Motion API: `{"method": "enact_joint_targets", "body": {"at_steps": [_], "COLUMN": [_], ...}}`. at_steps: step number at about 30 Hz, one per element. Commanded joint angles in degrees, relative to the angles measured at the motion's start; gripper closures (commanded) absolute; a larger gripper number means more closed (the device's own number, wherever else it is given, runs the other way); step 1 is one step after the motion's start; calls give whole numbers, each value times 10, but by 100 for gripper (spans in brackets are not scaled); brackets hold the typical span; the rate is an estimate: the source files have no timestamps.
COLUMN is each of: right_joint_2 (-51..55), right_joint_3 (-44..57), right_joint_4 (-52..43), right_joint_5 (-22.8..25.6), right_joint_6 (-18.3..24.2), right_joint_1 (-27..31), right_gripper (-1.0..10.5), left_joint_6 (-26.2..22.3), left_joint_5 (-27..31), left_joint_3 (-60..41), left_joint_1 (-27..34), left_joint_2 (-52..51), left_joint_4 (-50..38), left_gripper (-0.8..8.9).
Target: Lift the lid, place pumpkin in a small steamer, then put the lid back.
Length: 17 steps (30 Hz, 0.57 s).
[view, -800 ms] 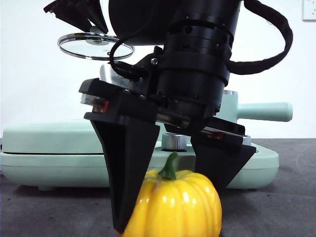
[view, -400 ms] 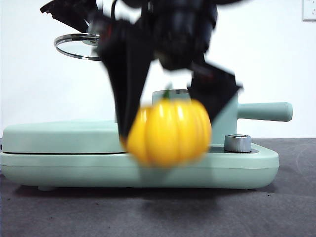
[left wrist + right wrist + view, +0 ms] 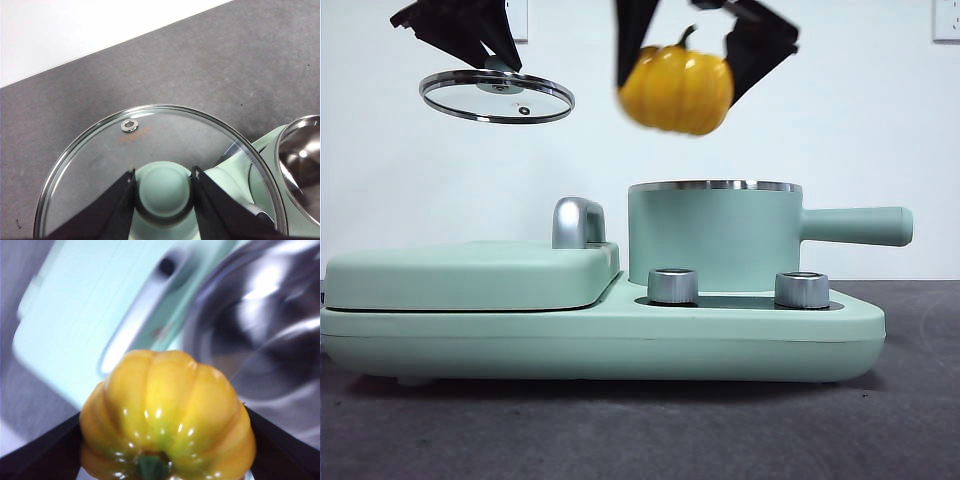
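Observation:
High in the front view, the yellow-orange pumpkin [image 3: 677, 90] hangs above the open small steamer [image 3: 714, 238], with my right gripper [image 3: 682, 50] shut on its sides. The right wrist view shows the pumpkin [image 3: 167, 412] close up between the black jaws, the steamer's steel inside [image 3: 265, 335] beyond it. At the upper left the glass lid [image 3: 497, 96] hangs tilted in the air. My left gripper [image 3: 163, 184] is shut on the lid's mint-green knob [image 3: 162, 192], with the lid [image 3: 100, 165] below it.
The steamer stands on a wide mint-green appliance base [image 3: 600, 335] with a flat griddle cover [image 3: 470, 272], a steel handle [image 3: 577, 222] and two steel knobs [image 3: 672, 285]. Dark grey table [image 3: 640, 430] lies in front.
My right gripper has lifted the pumpkin from the table in front of the base up to above the steamer's rim. The lid has shifted slightly left and stays held aloft.

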<state>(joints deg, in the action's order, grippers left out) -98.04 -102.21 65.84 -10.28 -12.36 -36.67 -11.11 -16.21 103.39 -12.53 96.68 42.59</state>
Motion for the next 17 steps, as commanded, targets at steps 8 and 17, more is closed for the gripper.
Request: {"method": "enact_joint_targets", "body": {"at_steps": [8, 17], "right_joint_2": [-91, -178], "right_joint_3": [-97, -124], "right_joint_4": [18, 15], "right_joint_5": [-2, 8], "right_joint_6": [55, 75], "right_joint_1": [77, 80], "right_gripper": [648, 648], "left_joint_6": [2, 2], "left_joint_5": [-1, -1], "left_joint_3": [23, 23], "left_joint_1": [-1, -1], "left_joint_2": [-7, -7], "left_joint_4": [-14, -9], "left_gripper": [696, 696]}}
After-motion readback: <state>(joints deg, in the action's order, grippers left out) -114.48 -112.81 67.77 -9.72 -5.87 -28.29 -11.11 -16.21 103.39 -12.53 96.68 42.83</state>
